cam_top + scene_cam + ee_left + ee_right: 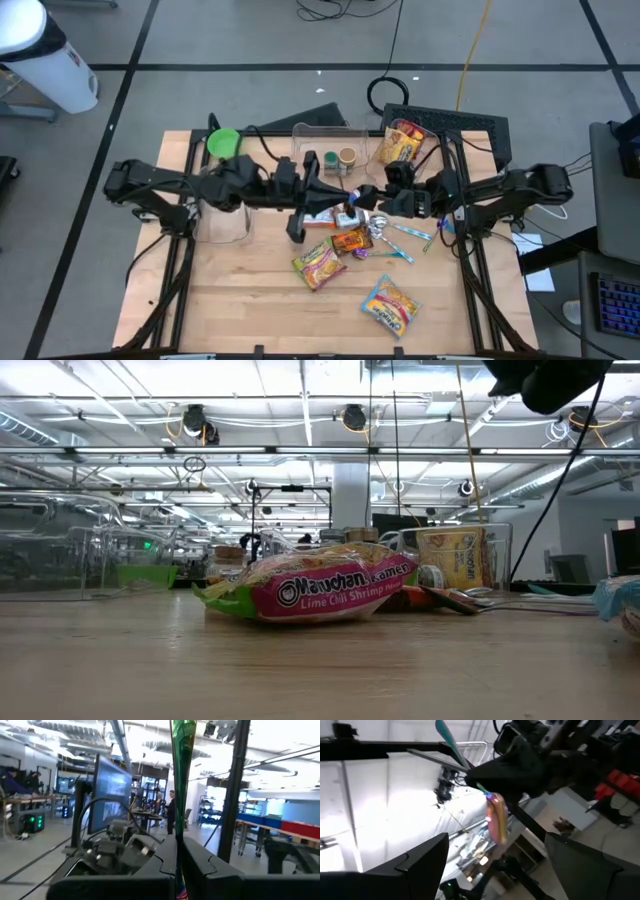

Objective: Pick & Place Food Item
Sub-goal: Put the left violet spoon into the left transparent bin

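The left gripper (352, 215) hangs over the bench (250, 300) centre, fingers (165, 865) clamped on a shiny spoon by its handle, its long axis running crosswise to the fingers. The spoon (497, 817) is lifted clear of the bench, between the two grippers. The right gripper (385, 200) sits just beside it, fingers (410, 862) spread wide and empty, facing the spoon. The left arm is nearer; any handover depends on the right fingers closing on the spoon.
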You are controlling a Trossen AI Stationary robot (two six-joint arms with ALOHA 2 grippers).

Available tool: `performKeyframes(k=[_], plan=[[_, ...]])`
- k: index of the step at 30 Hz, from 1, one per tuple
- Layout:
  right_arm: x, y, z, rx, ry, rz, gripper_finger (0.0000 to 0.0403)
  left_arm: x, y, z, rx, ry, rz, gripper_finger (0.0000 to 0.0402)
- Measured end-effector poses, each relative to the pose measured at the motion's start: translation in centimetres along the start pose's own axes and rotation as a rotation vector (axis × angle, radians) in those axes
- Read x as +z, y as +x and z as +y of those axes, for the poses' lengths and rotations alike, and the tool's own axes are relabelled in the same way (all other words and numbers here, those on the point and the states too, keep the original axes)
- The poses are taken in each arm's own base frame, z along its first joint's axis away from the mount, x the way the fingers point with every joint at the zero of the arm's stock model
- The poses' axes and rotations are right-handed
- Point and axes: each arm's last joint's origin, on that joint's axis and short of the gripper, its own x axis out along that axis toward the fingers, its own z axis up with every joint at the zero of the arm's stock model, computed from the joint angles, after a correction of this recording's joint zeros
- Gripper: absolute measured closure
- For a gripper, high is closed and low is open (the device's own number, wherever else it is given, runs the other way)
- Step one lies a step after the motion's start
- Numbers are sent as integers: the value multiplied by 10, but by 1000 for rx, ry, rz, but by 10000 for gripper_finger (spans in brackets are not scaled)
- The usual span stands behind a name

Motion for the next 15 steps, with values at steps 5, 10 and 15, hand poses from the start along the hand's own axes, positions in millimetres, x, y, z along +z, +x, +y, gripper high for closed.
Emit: performKeyframes(k=[5, 10, 15], plan=[[-1, 0, -2, 8, 24, -2, 83, -7, 5, 13, 5, -10, 2, 394], [-1, 0, -2, 8, 24, -2, 87, -14, 7, 25, 18, -18, 24, 394], [0, 0, -2, 7, 53, -3, 121, -16, 8, 33, 25, -26, 24, 394]])
